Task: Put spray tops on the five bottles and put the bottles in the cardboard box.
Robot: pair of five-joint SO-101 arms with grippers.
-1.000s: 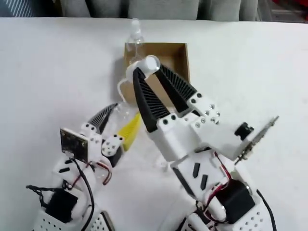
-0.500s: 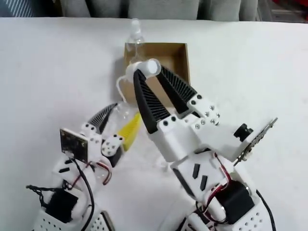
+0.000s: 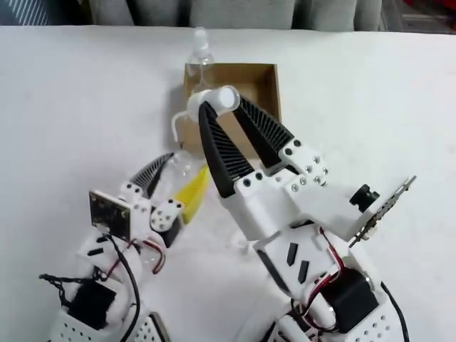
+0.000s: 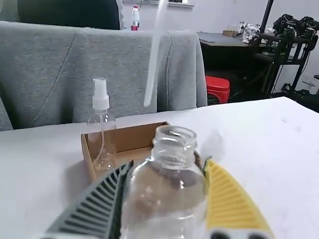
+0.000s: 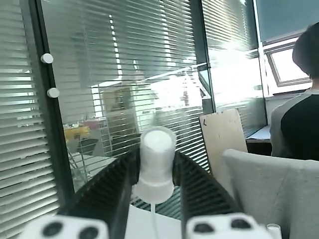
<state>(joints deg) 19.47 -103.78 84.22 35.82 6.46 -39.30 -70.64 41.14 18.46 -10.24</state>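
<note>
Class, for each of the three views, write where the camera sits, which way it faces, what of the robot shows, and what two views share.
High view: fixed above, looking down on the table; the left gripper and right gripper show.
Left wrist view: on the left arm, looking along its gripper, shut on an open bottle, toward the cardboard box.
Right wrist view: on the right arm, facing window blinds; its gripper holds a spray top.
Shared: high and left wrist views both show the box and a capped bottle.

- The left gripper (image 3: 187,164) sits low by the table, its grey and yellow fingers clamped on an open bottle (image 4: 167,194).
- The right gripper (image 3: 221,104) is raised, apparently angled upward, its black fingers pinching a spray top (image 5: 156,154).
</note>
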